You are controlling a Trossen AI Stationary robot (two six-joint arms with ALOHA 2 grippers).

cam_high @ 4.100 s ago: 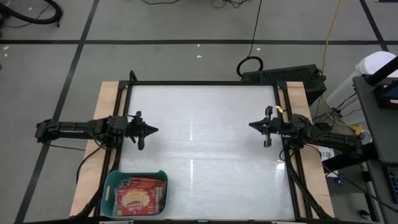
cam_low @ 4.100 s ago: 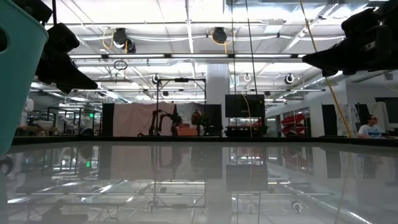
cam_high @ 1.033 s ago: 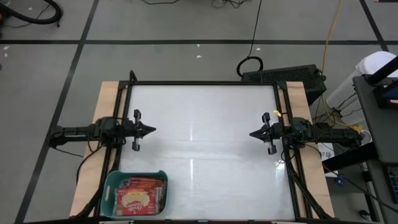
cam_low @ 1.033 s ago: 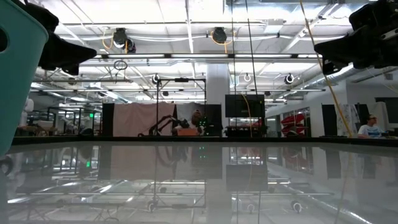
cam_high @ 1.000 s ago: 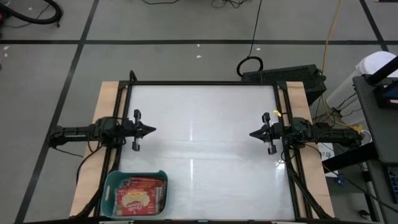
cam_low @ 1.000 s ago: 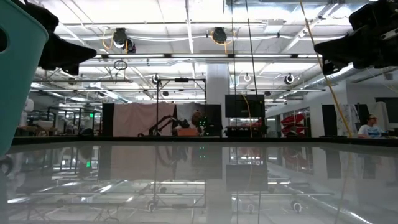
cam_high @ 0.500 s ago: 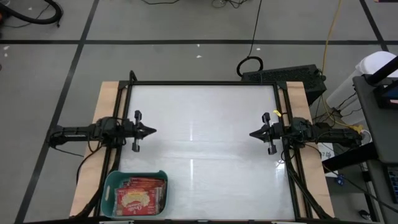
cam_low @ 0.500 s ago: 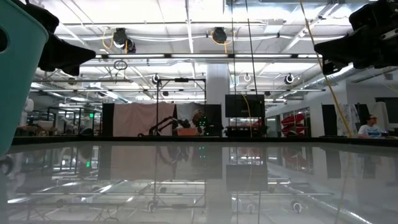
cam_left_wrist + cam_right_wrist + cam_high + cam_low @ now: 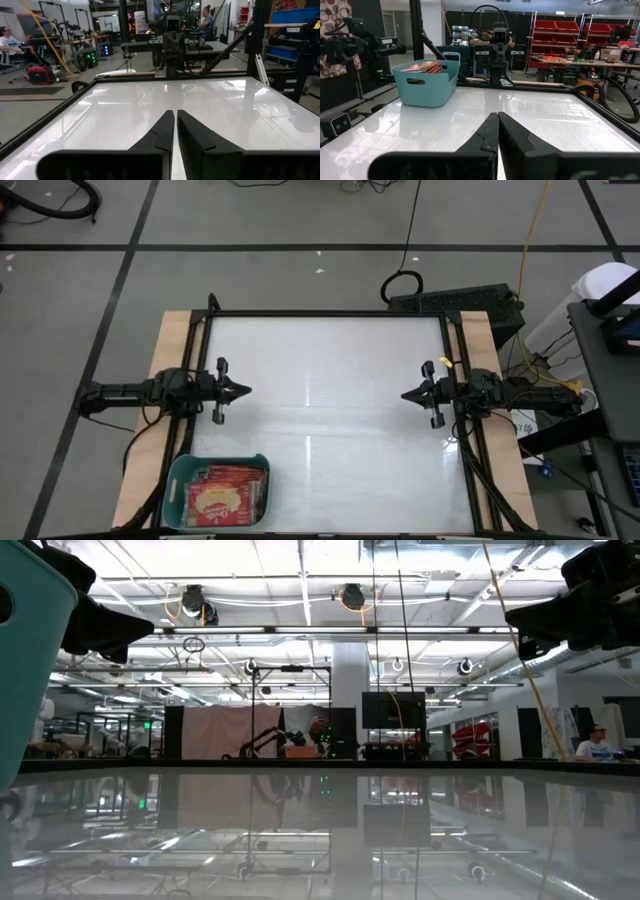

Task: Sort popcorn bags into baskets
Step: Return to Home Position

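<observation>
- High view: teal basket [image 9: 176, 471] sits at near-left corner of white table [image 9: 330, 360], long axis along the near edge. Popcorn bags [image 9: 219, 501] lie flat inside, stacked; top one is picture side up, long axis matching the basket's. More red bags show behind it, slightly skewed.
- Left gripper [image 9: 243, 390] is over the table's left edge at mid-depth, tip aimed at table centre. Right gripper [image 9: 406, 395] mirrors it on the right edge. Both are well apart from the basket.
- Low view: basket wall fills the left border. The 2 grippers are dark shapes up high, left & right, off the tabletop.
- Left wrist view: fingers [image 9: 161, 131] clenched, only a thin slit between, gripping nothing. Tips aim across the table at the right arm [image 9: 172, 46]. People sit in the room beyond.
- Right wrist view: fingers [image 9: 487, 132] clenched the same way. Basket is off to one side, w/ bags showing just over its rim, lying flat-ish.
</observation>
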